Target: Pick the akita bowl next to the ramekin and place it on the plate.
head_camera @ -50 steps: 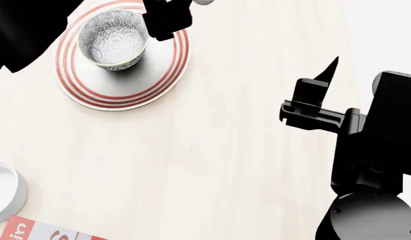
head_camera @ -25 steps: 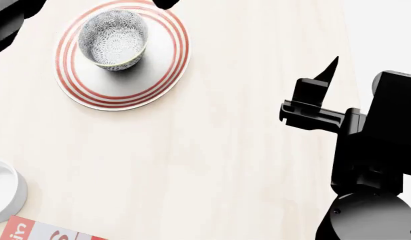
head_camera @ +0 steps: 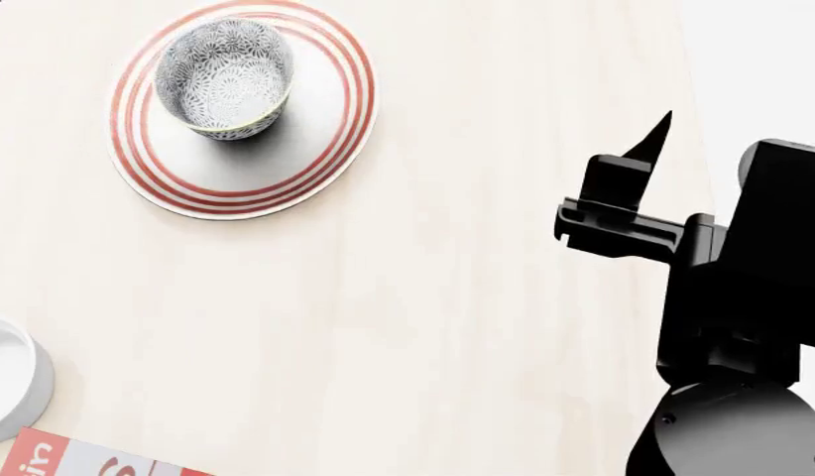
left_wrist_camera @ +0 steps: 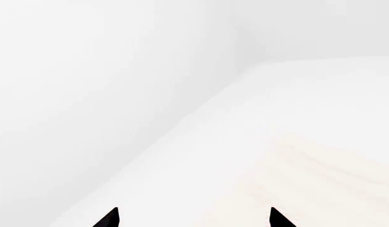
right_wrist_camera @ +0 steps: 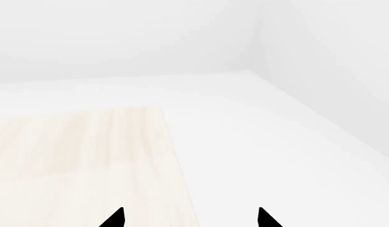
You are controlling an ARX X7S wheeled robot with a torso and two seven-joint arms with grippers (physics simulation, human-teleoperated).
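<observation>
Left arm gone from the head view since a second ago, when it hung dark over the plate (head_camera: 269, 164); akita bowl (head_camera: 225, 77) sits upright on the plate toward the table's (head_camera: 421, 297) far left corner, ramekin (head_camera: 11, 382) at the near left edge beside a red-and-white box (head_camera: 77, 458), right gripper (head_camera: 640, 174) over the right edge. Left wrist view: left gripper (left_wrist_camera: 193, 218) fingertips apart, clamping nothing. Right wrist view: fingertips apart over the table edge, empty.

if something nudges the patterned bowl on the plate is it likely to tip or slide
The patterned bowl probably slides before tipping: it sits upright, squat and wide. It looks glazed and rigid, and the plate looks smooth, so grip is likely low. Being off-centre, it could skid onto the rim.
</observation>
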